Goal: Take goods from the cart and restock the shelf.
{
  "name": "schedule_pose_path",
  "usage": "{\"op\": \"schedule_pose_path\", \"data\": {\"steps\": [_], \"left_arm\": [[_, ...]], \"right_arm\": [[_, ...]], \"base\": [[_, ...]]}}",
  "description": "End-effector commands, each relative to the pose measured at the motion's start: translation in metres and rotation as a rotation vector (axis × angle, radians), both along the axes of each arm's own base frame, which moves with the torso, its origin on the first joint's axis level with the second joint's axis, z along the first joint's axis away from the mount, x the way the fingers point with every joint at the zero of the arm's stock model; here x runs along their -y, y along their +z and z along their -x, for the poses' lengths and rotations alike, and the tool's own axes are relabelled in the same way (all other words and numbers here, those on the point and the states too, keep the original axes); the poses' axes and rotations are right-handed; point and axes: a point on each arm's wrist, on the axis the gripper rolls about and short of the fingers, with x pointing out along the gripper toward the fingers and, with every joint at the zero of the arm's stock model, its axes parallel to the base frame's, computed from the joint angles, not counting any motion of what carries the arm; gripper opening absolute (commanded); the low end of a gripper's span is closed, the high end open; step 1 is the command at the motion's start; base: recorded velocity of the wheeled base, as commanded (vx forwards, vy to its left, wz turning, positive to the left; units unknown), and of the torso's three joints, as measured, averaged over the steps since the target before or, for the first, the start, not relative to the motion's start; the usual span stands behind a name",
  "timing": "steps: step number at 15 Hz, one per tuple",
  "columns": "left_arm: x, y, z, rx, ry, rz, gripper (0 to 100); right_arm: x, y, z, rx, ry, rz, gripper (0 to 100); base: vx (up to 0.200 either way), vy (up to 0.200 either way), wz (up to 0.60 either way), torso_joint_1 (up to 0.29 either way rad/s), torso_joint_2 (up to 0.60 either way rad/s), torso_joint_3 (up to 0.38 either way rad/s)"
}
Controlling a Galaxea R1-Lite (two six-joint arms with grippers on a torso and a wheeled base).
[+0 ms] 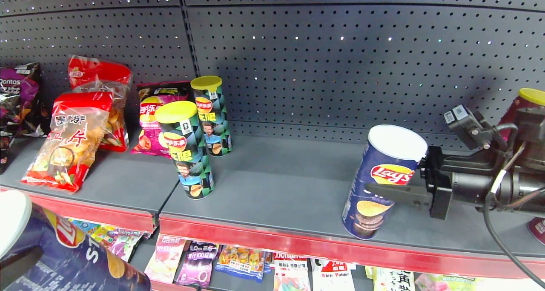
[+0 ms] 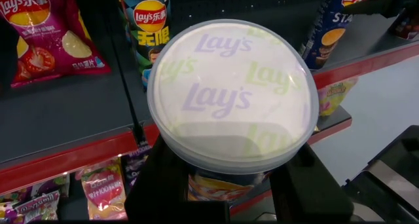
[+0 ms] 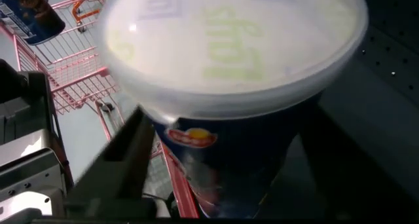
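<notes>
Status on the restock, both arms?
Right gripper shut on blue can, tilted at shelf front. Left gripper shut on second blue can, short of shelf. Green cans well clear.

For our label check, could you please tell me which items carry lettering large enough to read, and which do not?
On the tilted blue can: red-and-yellow side logo, readable.
On the lid of the near blue can: pale repeated logos, readable.
On the green-black cans: logo and big yellow characters, readable.
On the red bag: large characters, readable.
On the lower-shelf packets: mostly too small.
</notes>
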Motion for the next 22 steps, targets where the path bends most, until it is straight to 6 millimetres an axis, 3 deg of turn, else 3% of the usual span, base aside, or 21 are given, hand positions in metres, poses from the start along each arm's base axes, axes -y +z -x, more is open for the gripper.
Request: {"op": "schedule_pose_path", "data": {"steps": [1, 5, 8, 9, 12, 18, 22], "left_arm": [[0.0, 0.0, 0.0, 0.001, 0.0, 0.0, 0], [0.0, 0.0, 0.0, 0.001, 0.0, 0.0, 0], [0.0, 0.001, 0.0, 0.001, -0.001, 0.0, 0], [0.0, 0.0, -0.001, -0.001, -0.007, 0.0, 0], [0.001, 0.0, -0.002, -0.007, -0.023, 0.002, 0], [0.001, 0.001, 0.0, 0.004, -0.026, 0.002, 0], [0.0, 0.002, 0.0, 0.014, -0.012, 0.0, 0]], "right_arm": [[0.0, 0.001, -0.001, 0.01, 0.0, -0.002, 100], [0.001, 0.002, 0.002, 0.014, -0.006, -0.003, 100], [0.016, 0.001, 0.02, 0.017, -0.075, 0.0, 100], [0.028, -0.003, 0.039, 0.016, -0.12, 0.001, 100], [0.043, -0.006, 0.064, 0.04, -0.184, -0.004, 100], [0.064, -0.001, 0.161, 0.279, -0.643, -0.024, 100], [0.075, -0.002, 0.232, 0.228, -0.953, 0.038, 100]], "base": [[0.0, 0.0, 0.0, 0.0, 0.0, 0.0], [0.0, 0.0, 0.0, 0.0, 0.0, 0.0], [0.0, 0.0, 0.0, 0.0, 0.0, 0.0], [0.0, 0.0, 0.0, 0.0, 0.0, 0.0], [0.0, 0.0, 0.0, 0.0, 0.0, 0.0], [0.0, 0.0, 0.0, 0.0, 0.0, 0.0], [0.0, 0.0, 0.0, 0.0, 0.0, 0.0]]}}
